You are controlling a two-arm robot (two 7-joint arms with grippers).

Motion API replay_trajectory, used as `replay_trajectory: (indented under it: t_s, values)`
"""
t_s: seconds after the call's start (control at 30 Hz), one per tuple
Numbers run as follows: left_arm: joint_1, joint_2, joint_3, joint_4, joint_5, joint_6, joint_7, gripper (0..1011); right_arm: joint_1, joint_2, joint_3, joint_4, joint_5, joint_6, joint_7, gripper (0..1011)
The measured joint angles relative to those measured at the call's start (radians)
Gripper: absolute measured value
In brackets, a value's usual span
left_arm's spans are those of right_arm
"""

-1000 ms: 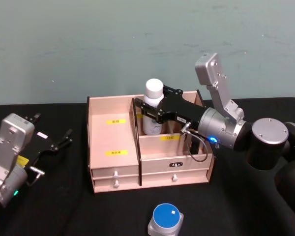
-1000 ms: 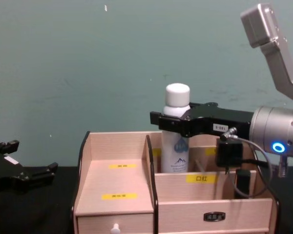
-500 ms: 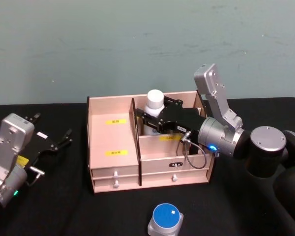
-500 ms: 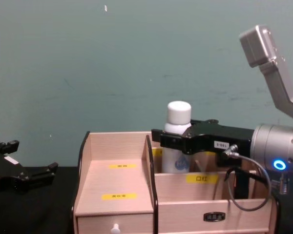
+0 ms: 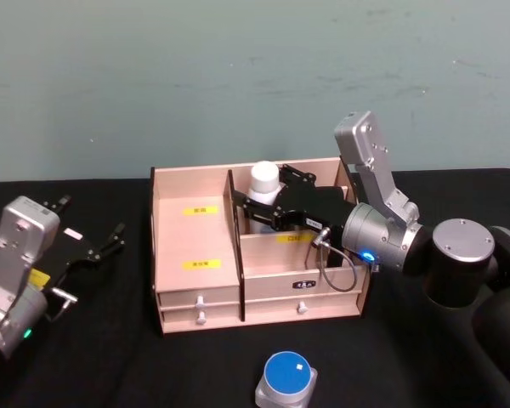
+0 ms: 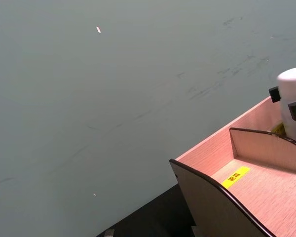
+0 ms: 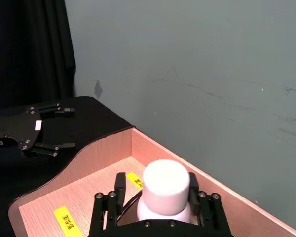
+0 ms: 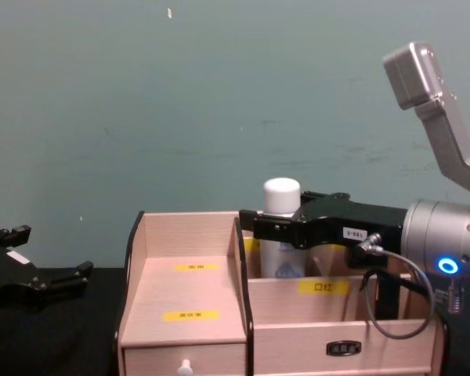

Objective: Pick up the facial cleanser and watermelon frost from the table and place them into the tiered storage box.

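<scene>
**Layout, head view**
- Table point(image 5: 110, 357): black, carrying everything.
- Tiered storage box point(image 5: 172, 242): at table centre, drawers facing 6 o'clock.
- Right arm: reaching in from 3 o'clock across the box's right half.
- Left gripper point(image 5: 92, 219): parked at 9 o'clock of the box, fingers apart, holding nothing.
- Right gripper point(image 5: 262, 206): opening around the facial cleanser point(image 5: 265, 178) just below the white cap, one finger on each side.
- Facial cleanser: upright in the rear right compartment, toward 12 o'clock inside the box, just beside the central divider. Base hidden behind the labelled step, so seating on the floor not verifiable.
- Blue-lidded jar point(image 5: 287, 376), presumably the watermelon frost: on the table at 6 o'clock of the box, well apart from both grippers.
- Cable loop point(image 5: 330, 255): hanging beside the box's right front.

**Hazards**
- Release before base contact: likely drop, then toppling against the divider.
- Withdrawal with fingers barely parted: possible snag on the cap, tipping the bottle.
- Cable catching the box wall during retreat: possible shift of the box.
</scene>
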Motion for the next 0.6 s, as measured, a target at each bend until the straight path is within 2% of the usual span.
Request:
replay_trajectory:
  t_s: [0.03, 0.17, 0.33, 0.47, 0.6]
  values:
    - [0.000, 0.000, 0.000, 0.000, 0.000, 0.000, 0.000, 1010, 0.000, 0.000, 0.000, 0.000, 0.000, 0.000, 0.000, 743]
    - [0.000, 0.000, 0.000, 0.000, 0.000, 0.000, 0.000, 1010, -0.001, 0.000, 0.001, -0.002, 0.001, 0.000, 0.000, 894]
    - [0.000, 0.000, 0.000, 0.000, 0.000, 0.000, 0.000, 1010, -0.011, 0.008, 0.009, -0.027, 0.012, 0.001, 0.003, 1000]
    - [0.000, 0.000, 0.000, 0.000, 0.000, 0.000, 0.000, 1010, -0.026, 0.028, 0.017, -0.093, 0.016, 0.013, -0.003, 1002]
    - [0.000, 0.000, 0.000, 0.000, 0.000, 0.000, 0.000, 1010, -0.070, 0.081, 0.032, -0.243, 0.017, 0.056, -0.033, 1002]
